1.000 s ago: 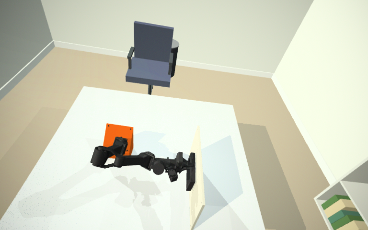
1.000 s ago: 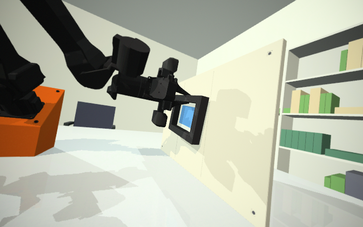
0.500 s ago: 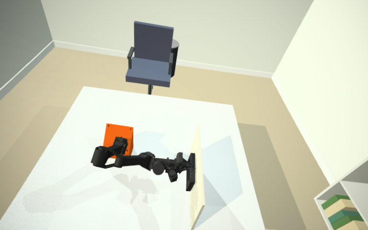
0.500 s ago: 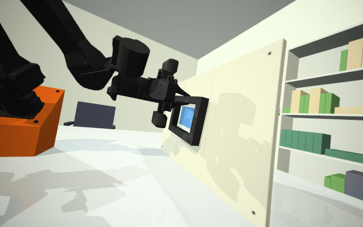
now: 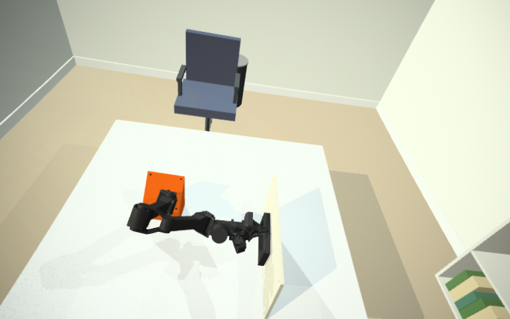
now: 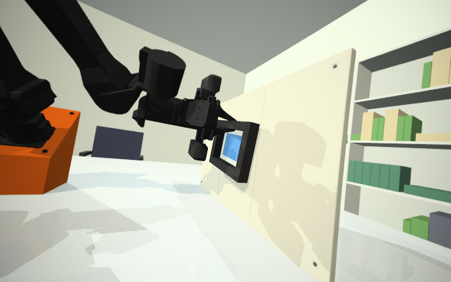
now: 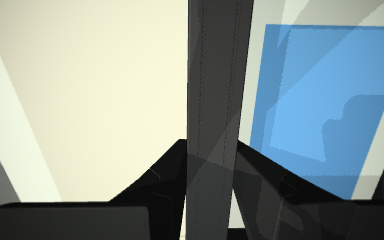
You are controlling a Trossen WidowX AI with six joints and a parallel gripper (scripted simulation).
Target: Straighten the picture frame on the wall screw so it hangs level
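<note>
The black picture frame [image 5: 264, 246] [image 6: 249, 153] [image 7: 215, 75] with a blue picture in a pale mount is close against the cream wall panel [image 5: 276, 244] [image 6: 299, 106]. My gripper [image 5: 267, 228] [image 6: 234, 125] [image 7: 211, 150] is shut on the frame's top bar, one finger outside above it and one inside the opening. In the wrist view the bar runs nearly upright between the fingers, with the blue picture on the right. The screw and the notched strip are hidden. The views are too oblique to tell whether the frame is level.
The panel stands upright on the white table [image 5: 222, 150] [image 6: 166, 232]. The orange base block [image 5: 165, 182] [image 6: 23, 173] carries the arm. A blue-grey chair [image 5: 204, 96] [image 6: 116, 143] stands beyond the table. A shelf with books [image 6: 379, 171] is behind the panel.
</note>
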